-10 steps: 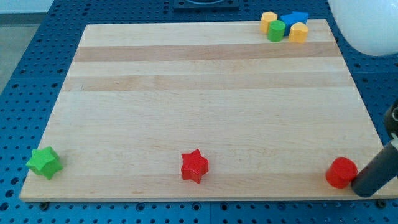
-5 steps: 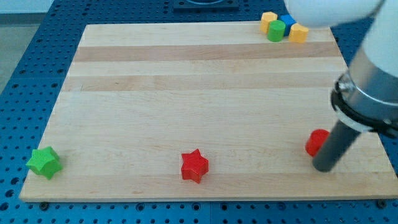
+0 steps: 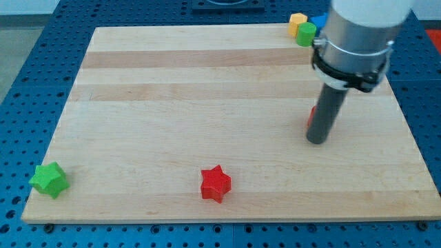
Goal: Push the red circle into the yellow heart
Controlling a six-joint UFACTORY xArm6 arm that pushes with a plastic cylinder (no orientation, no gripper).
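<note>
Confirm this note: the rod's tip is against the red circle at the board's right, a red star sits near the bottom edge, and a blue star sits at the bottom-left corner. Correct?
Not quite. In the camera view the star at the bottom-left corner is a green star, not blue. The rest holds: my tip is against the mostly hidden red circle, and the red star sits near the bottom edge.

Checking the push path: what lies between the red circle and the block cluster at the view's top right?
Only the arm's body; in the camera view the red circle hides behind my tip.

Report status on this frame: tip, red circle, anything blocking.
My tip down on the board, red circle a sliver behind the rod. Yellow heart hidden by the arm. Green cylinder near the top-right corner.
</note>
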